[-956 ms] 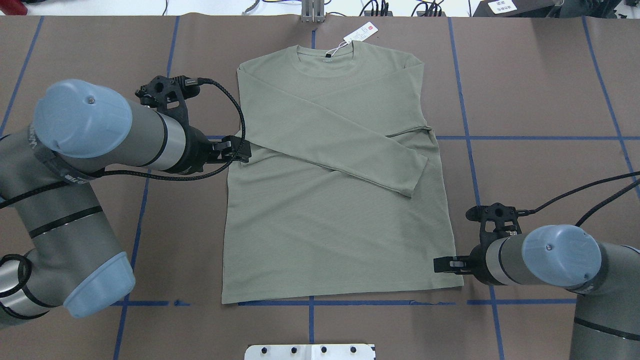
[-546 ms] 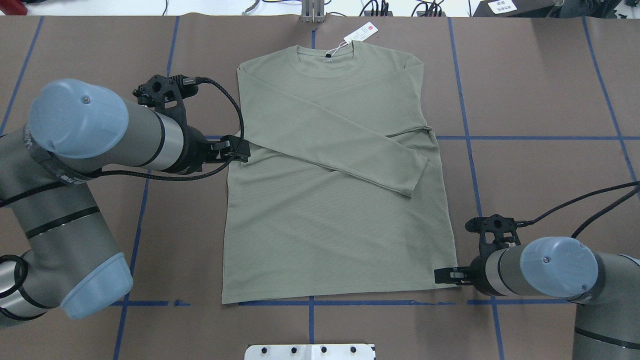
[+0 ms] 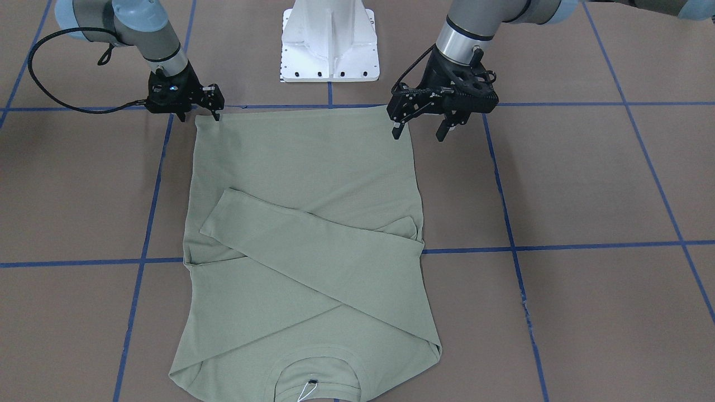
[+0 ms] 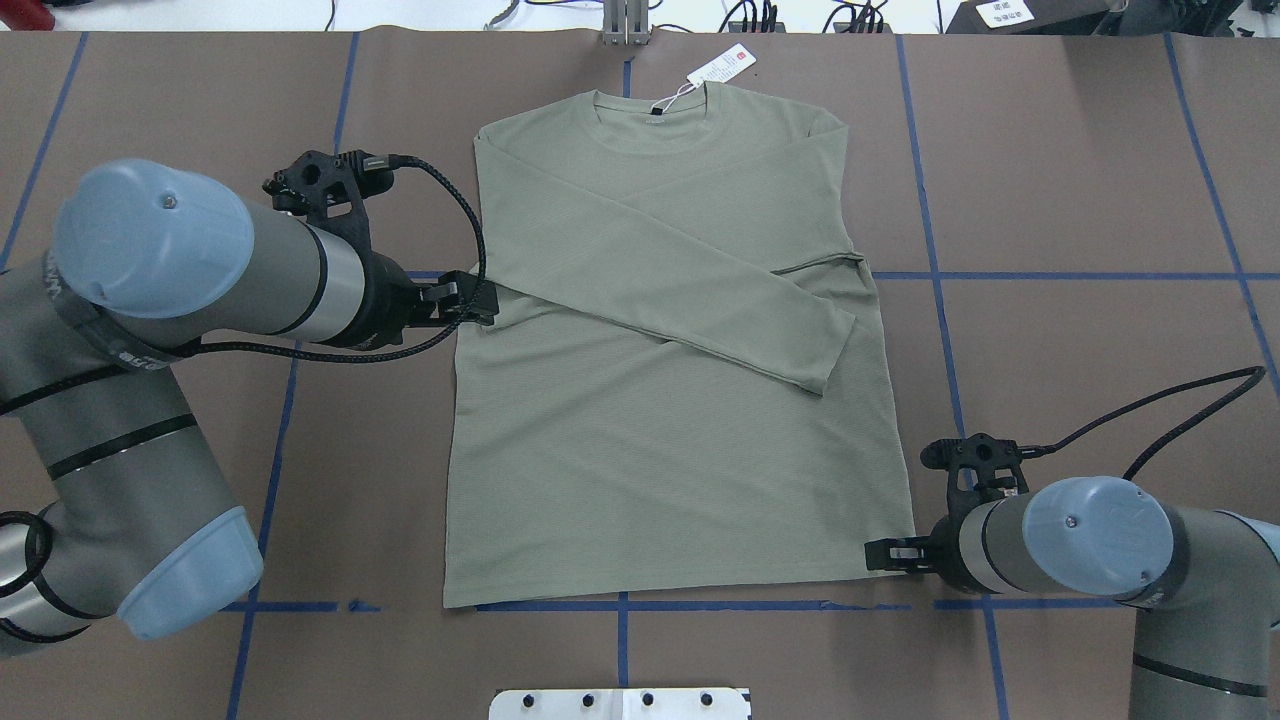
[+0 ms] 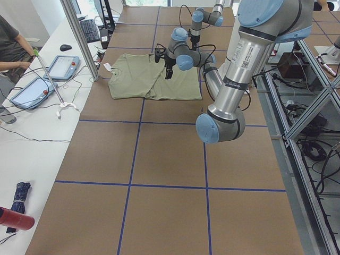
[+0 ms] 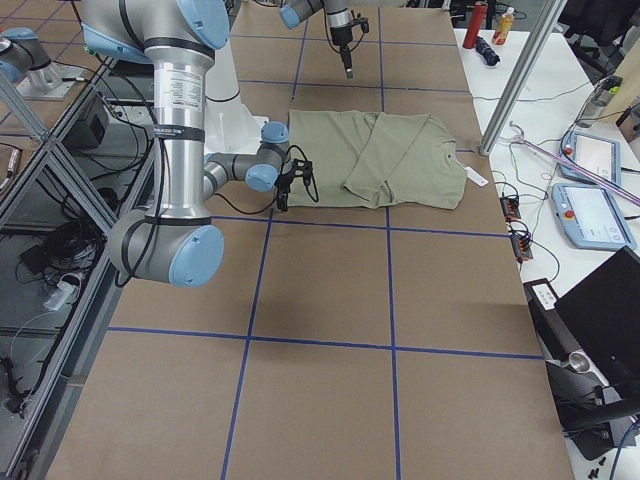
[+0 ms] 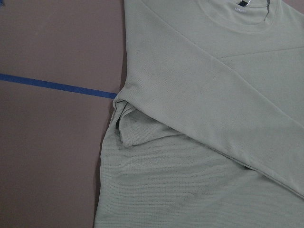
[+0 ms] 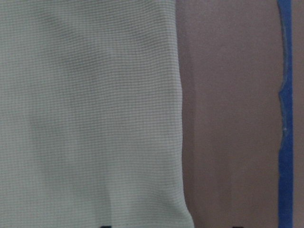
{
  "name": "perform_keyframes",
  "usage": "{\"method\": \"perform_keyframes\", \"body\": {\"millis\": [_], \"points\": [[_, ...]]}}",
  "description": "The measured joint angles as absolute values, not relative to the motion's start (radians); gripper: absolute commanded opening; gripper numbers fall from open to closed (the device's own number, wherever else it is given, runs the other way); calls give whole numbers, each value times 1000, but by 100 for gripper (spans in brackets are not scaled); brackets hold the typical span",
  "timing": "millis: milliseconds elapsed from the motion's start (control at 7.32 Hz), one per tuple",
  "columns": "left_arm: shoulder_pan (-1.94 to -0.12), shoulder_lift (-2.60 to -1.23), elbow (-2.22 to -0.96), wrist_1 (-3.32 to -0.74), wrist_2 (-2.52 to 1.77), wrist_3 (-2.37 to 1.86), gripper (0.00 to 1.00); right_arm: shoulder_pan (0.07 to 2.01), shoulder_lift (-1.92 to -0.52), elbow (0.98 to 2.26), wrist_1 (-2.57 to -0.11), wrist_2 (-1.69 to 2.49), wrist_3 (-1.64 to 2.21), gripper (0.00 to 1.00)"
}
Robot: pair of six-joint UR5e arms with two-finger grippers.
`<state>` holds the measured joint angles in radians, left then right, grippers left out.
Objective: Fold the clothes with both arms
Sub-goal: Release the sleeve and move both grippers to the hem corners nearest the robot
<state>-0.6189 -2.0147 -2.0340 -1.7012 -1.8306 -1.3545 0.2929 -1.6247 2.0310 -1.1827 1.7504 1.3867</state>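
The brown surface (image 4: 1080, 180) fills most of what I can see, taped into big squares with blue lines. The side views add a white bench along its far side, with two screen pendants (image 5: 62, 67) and a seated person (image 5: 10, 42), and they show metal framing behind the robot.

There are two arms. The left arm (image 4: 200, 260) reaches in from the side, and the right arm (image 4: 1090, 540) lies low near the front edge. A white pedestal (image 3: 329, 39) stands between them.

One sage-green shirt (image 4: 660, 470) lies flat mid-surface with its collar away from the robot. Its two sleeves are folded across the chest, one crossing diagonally over the other.

From overhead the two hands look like edge-on black stubs. The front view shows that both are spread. The left hand (image 3: 419, 133) hangs above the shirt's left side edge with its fingers wide apart and gripping nothing. The right hand (image 3: 199, 116) sits low at the hem corner on the robot's right, also parted. In its wrist camera the shirt's side edge runs down between two dark fingertips (image 8: 106, 225). I cannot tell whether they touch the cloth.

One white hang tag (image 4: 722, 66) lies just beyond the collar. The overhead view shows it, while the front view catches only its string.
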Motion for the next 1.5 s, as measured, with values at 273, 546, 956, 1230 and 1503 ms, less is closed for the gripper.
{"method": "perform_keyframes", "body": {"millis": [273,546,956,1230,1503], "points": [[-618,-2010,-2034,-1701,-1829,-1355,100,294,-1624,2029,-1182,1755,1386,17],[-619,-2007,-2033,-1701,-1829,-1355,100,295,-1624,2031,-1181,1760,1385,0],[-618,-1998,-2029,-1702,-1827,-1355,100,299,-1628,2047,-1177,1756,1385,0],[-595,-1965,-2034,-1703,-1827,-1404,100,300,-1629,2073,-1172,1754,1387,0],[-473,-1928,-2042,-1702,-1817,-1564,100,302,-1627,2108,-1169,1757,1387,0]]}}
